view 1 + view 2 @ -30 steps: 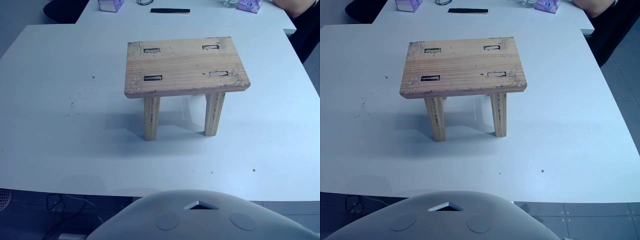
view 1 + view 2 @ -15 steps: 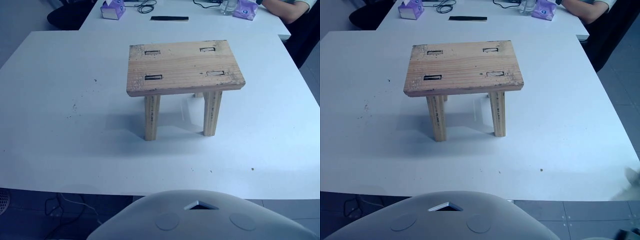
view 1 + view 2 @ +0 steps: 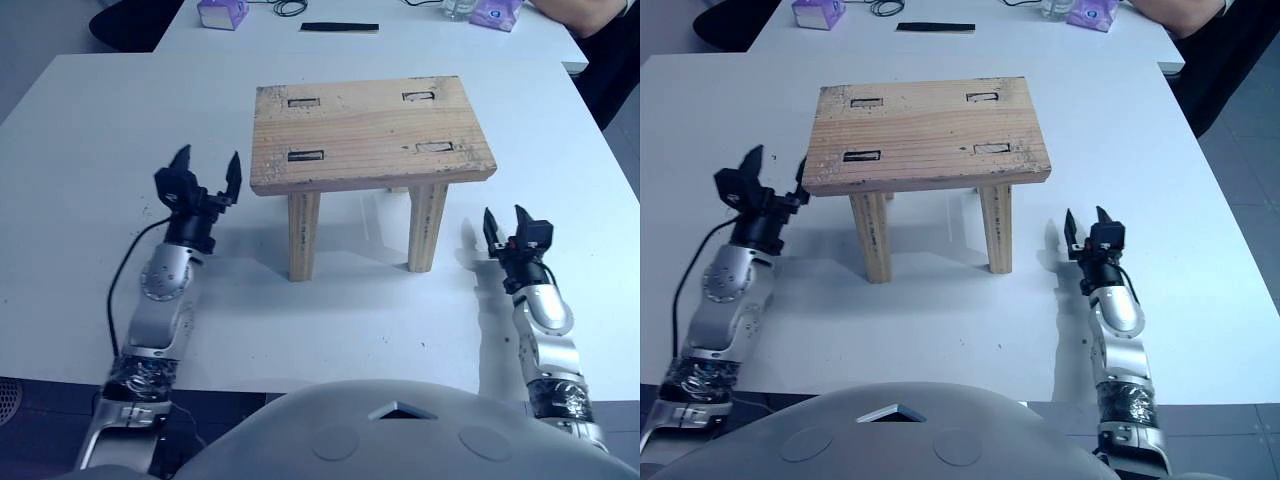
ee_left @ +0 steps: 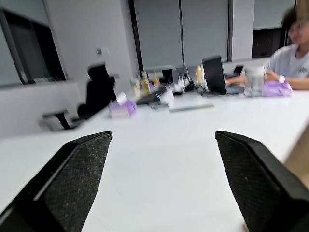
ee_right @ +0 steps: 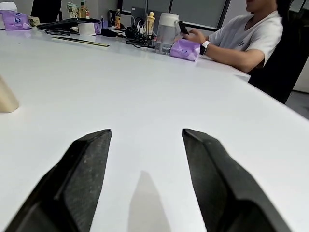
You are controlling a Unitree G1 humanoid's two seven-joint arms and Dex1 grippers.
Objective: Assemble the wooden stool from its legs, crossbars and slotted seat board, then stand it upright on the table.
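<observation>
No legible txt, labels or nos. anywhere in view.

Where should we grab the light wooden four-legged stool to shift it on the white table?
By the short ends of its slotted seat board, one pincer from each side: the board overhangs the legs, leaving both end edges free. The open left pincer is beside the left end; the open right pincer sits lower, by the front right leg, so likely needs raising.

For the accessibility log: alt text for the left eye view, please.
An assembled wooden stool stands upright on a white table, with the open, empty left gripper and right gripper on either side of it.
</observation>
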